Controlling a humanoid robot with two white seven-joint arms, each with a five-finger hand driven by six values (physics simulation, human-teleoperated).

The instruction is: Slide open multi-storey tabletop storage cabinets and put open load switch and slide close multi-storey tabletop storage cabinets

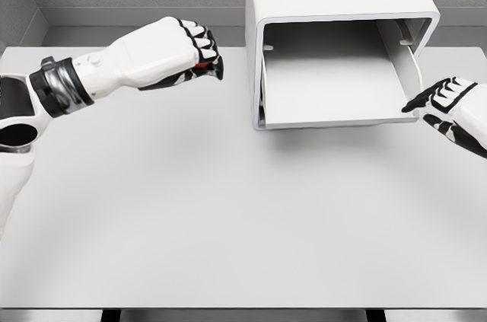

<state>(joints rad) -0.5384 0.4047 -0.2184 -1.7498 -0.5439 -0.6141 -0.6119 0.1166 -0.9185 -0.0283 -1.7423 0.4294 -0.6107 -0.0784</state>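
A white storage cabinet (335, 2) stands at the back right of the table, its drawer (335, 82) slid out toward me and showing a bare floor. My left hand (199, 54) hovers left of the cabinet, above the table, fingers curled around a small object of which only a red bit (199, 66) shows; the rest is hidden in the fist. My right hand (443, 101) sits at the drawer's front right corner, fingers stretched toward it, touching or nearly touching, grasping nothing.
The white table (228, 223) spreads wide in front of the cabinet. A grey wall runs behind the table's far edge. The table's front edge lies near the bottom of the picture.
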